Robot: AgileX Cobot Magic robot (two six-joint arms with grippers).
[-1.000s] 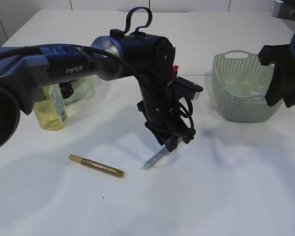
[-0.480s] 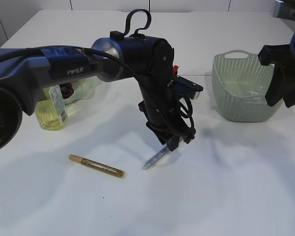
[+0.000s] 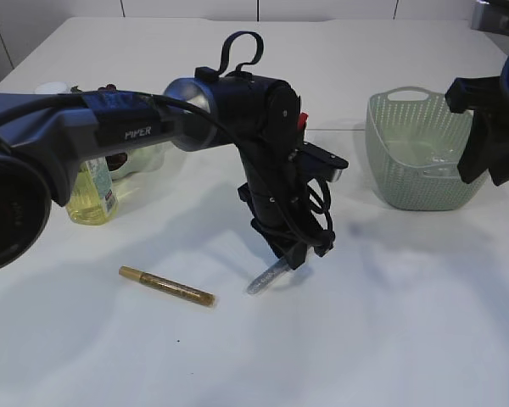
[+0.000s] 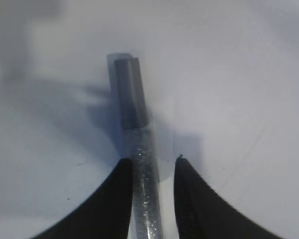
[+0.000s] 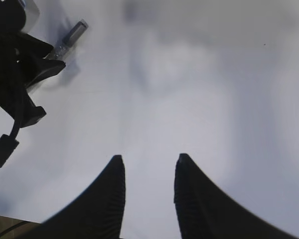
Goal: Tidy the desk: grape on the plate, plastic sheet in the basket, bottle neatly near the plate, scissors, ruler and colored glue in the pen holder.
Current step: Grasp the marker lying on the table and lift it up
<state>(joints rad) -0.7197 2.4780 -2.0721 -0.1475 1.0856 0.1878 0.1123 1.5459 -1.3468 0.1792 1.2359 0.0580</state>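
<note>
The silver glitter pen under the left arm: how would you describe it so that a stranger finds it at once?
Start at the green plastic basket on the white table and look left to the black left gripper. The silver glitter glue pen with a grey cap lies between its jaws. Its neighbour, the gold glitter pen, lies alone farther left.

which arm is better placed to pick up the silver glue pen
Left. Its pincer already straddles the silver glue pen, while the right pincer hangs empty over bare table, far off.
</note>
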